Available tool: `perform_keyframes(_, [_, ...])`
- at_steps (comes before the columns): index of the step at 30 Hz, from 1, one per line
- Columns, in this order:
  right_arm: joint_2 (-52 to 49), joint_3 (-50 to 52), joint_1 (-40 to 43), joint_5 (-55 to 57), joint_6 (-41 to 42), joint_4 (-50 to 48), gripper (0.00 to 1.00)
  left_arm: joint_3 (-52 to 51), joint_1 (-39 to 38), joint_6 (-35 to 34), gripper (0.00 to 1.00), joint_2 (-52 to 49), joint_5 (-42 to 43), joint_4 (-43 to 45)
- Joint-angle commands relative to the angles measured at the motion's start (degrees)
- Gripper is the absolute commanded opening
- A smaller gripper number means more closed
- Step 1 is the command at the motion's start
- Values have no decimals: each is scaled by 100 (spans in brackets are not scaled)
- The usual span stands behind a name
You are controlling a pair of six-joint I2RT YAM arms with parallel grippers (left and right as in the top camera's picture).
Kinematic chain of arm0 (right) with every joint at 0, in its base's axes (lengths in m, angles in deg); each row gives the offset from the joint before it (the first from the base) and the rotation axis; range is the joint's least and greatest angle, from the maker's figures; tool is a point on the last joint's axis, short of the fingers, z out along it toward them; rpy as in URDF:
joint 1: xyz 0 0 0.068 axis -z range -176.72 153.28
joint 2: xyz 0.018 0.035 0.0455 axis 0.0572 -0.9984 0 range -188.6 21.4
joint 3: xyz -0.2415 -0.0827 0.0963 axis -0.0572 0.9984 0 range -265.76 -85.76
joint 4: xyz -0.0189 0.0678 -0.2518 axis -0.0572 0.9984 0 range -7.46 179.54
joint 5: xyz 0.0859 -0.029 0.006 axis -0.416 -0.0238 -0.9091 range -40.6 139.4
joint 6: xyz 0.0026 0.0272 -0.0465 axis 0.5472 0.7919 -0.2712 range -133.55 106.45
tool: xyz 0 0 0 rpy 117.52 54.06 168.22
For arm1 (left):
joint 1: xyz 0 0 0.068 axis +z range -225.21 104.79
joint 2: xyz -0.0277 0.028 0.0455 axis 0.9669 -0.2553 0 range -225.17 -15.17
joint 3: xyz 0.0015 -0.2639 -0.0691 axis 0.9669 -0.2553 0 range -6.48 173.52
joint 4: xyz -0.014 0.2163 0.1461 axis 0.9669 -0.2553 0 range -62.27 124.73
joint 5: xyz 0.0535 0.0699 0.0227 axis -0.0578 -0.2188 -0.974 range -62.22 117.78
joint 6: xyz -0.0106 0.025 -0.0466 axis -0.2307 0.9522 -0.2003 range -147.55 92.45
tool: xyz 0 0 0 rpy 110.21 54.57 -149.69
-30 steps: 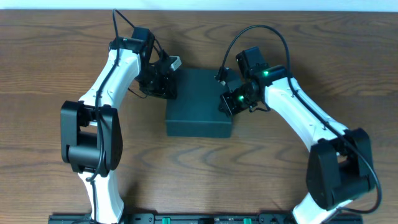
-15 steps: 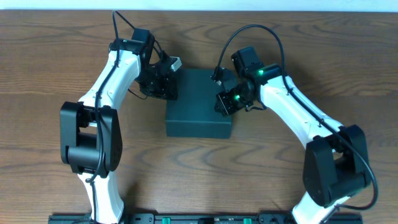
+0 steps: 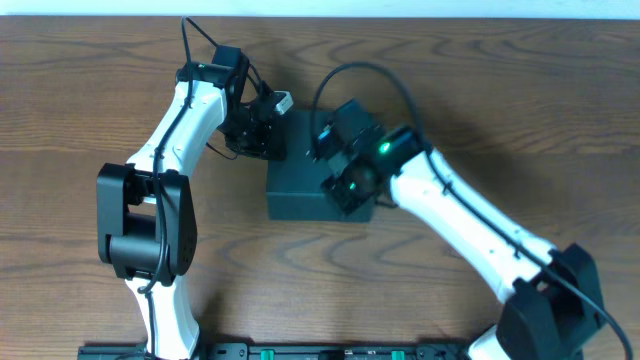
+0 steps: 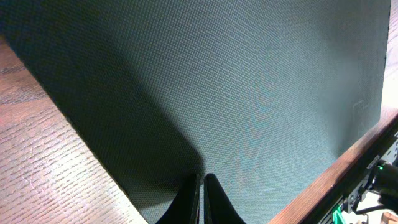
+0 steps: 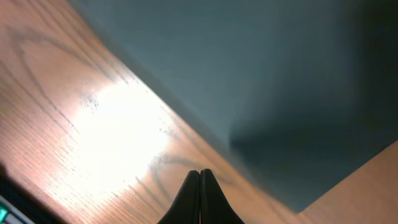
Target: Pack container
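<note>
The container (image 3: 300, 175) is a dark teal box with its lid down, in the middle of the table. My left gripper (image 3: 270, 140) is shut and empty at the box's far left edge. In the left wrist view its fingertips (image 4: 201, 186) rest over the box's textured lid (image 4: 249, 93). My right gripper (image 3: 346, 195) is shut and empty, and hangs over the box's right front part. In the right wrist view its fingertips (image 5: 199, 180) are above bare wood, with the box (image 5: 261, 68) just beyond them. No snack packets show.
The wooden table (image 3: 480, 90) surrounds the box on all sides. A bright glare patch (image 5: 118, 137) lies on the wood in the right wrist view. The arm bases stand at the front edge.
My right arm has swung left from the box's right side and now covers the box's right front part. The left arm and the box have not moved.
</note>
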Motion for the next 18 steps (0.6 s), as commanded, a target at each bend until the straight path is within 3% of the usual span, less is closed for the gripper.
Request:
perform_keyframes(1, [2, 505, -256, 981, 704, -26, 1, -79, -44, 42, 6, 114, -15, 0])
perform_keyframes(6, [24, 1191, -501, 1019, 1115, -608, 1, -79, -44, 85, 6, 114, -2, 42])
perform_keyframes(9, [24, 1528, -638, 1676, 1700, -1045, 1, -79, -44, 127, 6, 114, -4, 42])
perform_keyframes(18, [24, 2601, -686, 1904, 2330, -3119, 2, -79, -55, 125, 6, 114, -7, -28])
